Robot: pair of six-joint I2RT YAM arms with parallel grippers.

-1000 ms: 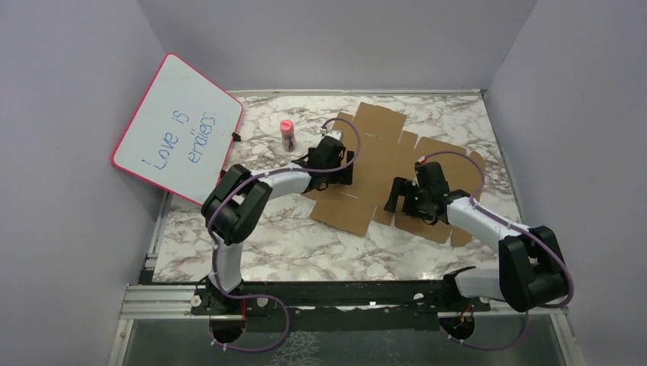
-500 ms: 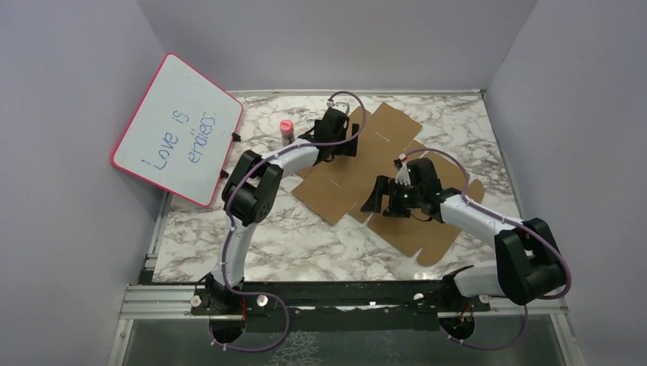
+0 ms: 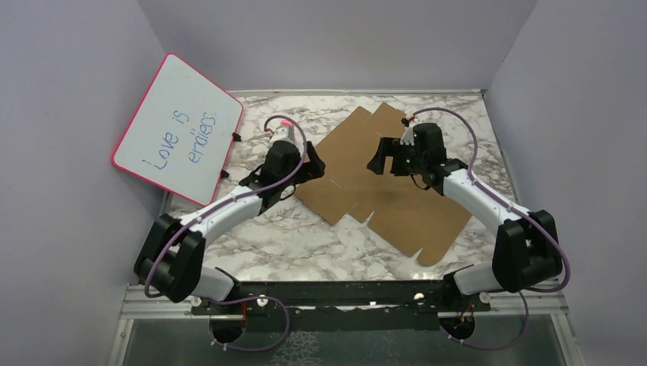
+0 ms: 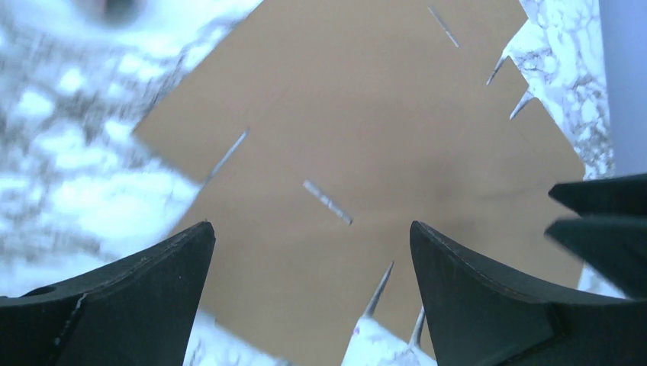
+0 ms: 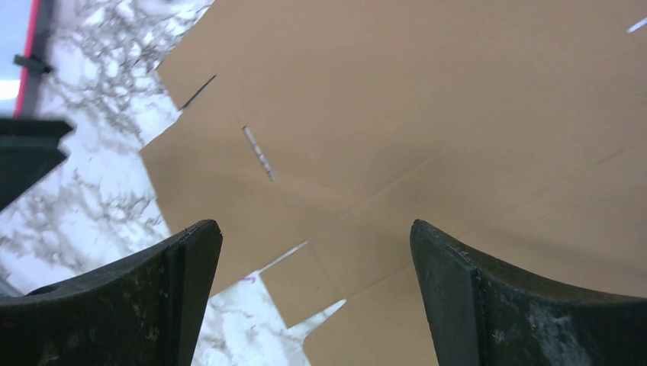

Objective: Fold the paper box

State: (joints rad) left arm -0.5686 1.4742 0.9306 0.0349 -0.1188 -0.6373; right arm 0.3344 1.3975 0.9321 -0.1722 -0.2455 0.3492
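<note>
The paper box is a flat, unfolded brown cardboard sheet lying at a slant on the marble table. It fills the left wrist view and the right wrist view, with its slits and tabs showing. My left gripper is open and empty, hovering over the sheet's left edge. My right gripper is open and empty above the sheet's far part. Neither gripper touches the cardboard.
A pink-framed whiteboard leans at the far left. A small pink-capped bottle stands behind my left wrist, mostly hidden. The right gripper's fingers show at the right of the left wrist view. Walls close in the table on three sides.
The cardboard sheet has turned on the table to a slanted lie. My left gripper has drawn back to the sheet's left edge. My right gripper has moved toward the far side.
</note>
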